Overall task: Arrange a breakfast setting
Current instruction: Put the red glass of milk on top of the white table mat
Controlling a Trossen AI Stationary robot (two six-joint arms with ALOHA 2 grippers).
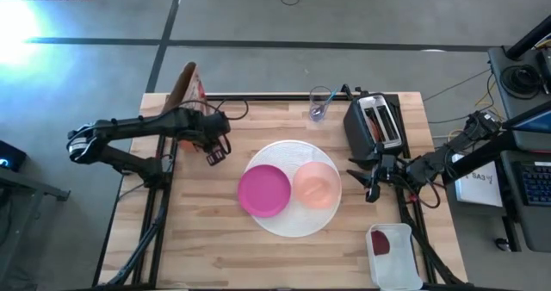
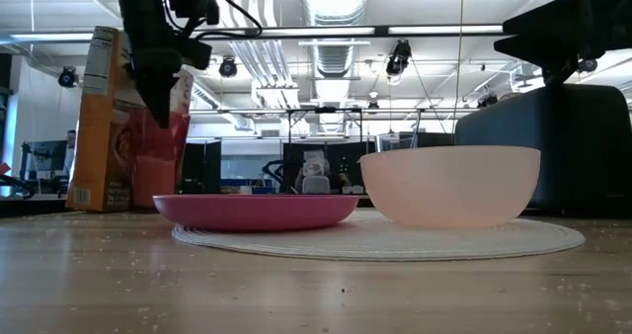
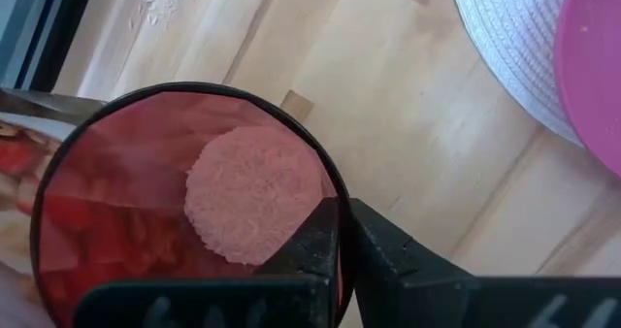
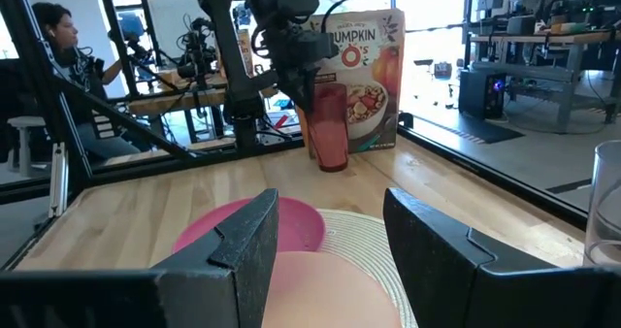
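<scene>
A: High view first. How much of the setting is laid?

B: The large white placemat (image 1: 293, 226) sits at centre frame, with the magenta plate (image 1: 263, 190) on its left part and the peach bowl (image 1: 317, 185) on its right. Left of them, the left gripper (image 1: 215, 145) is at the pink cup (image 1: 217, 151). A clear glass (image 1: 320, 103) near the top edge seems to hold the teal-handled spoon; I'd say cup and spoon remain to be placed.

A: Low view?

B: Magenta plate (image 2: 255, 210) and peach bowl (image 2: 450, 186) rest on the white placemat (image 2: 533, 239). At upper left the pink cup (image 2: 158, 161) stands under the left arm, before a cereal box (image 2: 99, 117).

A: Left wrist?

B: The fingers (image 3: 310, 246) are pinched together on the cup (image 3: 146, 202) rim.

A: Right wrist?

B: The right gripper (image 4: 330, 236) stands apart and empty over the bowl (image 4: 320, 289); the cup (image 4: 328, 124) shows at upper centre.
</scene>
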